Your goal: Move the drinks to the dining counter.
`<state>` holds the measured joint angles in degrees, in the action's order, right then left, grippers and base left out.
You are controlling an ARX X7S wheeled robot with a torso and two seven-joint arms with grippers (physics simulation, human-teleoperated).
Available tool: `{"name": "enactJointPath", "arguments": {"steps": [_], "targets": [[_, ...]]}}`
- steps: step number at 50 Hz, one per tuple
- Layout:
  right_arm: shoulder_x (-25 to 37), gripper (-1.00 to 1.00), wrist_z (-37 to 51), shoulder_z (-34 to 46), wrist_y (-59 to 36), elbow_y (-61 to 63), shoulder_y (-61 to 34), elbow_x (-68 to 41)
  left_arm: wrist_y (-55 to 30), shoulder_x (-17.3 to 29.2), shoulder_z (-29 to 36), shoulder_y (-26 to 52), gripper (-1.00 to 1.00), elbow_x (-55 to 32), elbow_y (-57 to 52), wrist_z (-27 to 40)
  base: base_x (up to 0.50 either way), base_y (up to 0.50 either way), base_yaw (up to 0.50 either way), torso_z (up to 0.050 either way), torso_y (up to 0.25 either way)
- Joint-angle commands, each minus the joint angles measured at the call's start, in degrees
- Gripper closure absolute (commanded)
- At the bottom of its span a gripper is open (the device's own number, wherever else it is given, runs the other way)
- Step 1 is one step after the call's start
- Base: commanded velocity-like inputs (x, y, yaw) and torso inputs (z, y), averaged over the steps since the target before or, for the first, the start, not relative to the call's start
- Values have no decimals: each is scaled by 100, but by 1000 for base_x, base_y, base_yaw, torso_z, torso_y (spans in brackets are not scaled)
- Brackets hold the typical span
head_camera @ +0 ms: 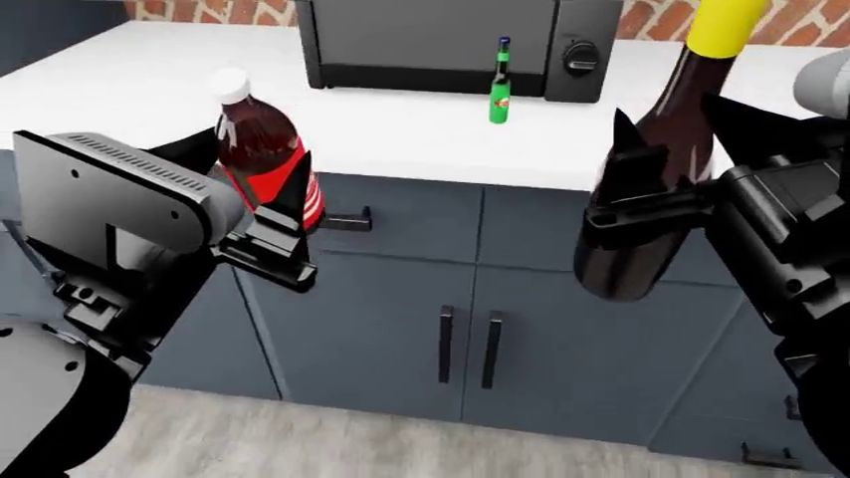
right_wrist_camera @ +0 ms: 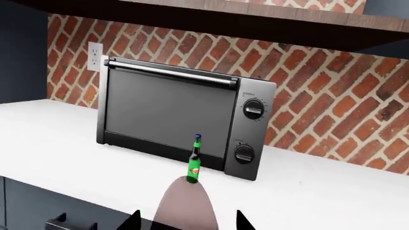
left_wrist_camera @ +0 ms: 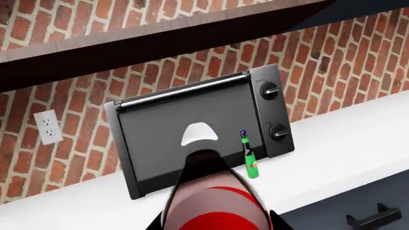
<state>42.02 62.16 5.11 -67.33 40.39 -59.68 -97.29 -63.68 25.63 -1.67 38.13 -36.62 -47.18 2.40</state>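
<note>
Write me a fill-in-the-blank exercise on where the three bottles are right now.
1. The left pincer grips the ____ bottle.
2. The right pincer holds the wine bottle, whose neck is coloured ____.
3. The small green bottle stands upright on the white counter in front of the ____.

Missing words: cola; yellow; toaster oven

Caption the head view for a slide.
Left gripper holds the cola, right gripper the wine bottle; green bottle remains by the oven.
</note>
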Motion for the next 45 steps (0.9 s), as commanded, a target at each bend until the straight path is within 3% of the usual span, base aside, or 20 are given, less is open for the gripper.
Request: {"name": "enactJointPath", "arguments": {"steps": [1,45], "targets": [[40,100,25,-46,-37,8,-94,127,30,22,-92,-34,100,-76,-12,86,-461,-63,371,0,0],[133,100,26,84,71,46,-141,1,123,90,-60,-62,100,-180,-8,187,-443,-109,384,1,0]]}}
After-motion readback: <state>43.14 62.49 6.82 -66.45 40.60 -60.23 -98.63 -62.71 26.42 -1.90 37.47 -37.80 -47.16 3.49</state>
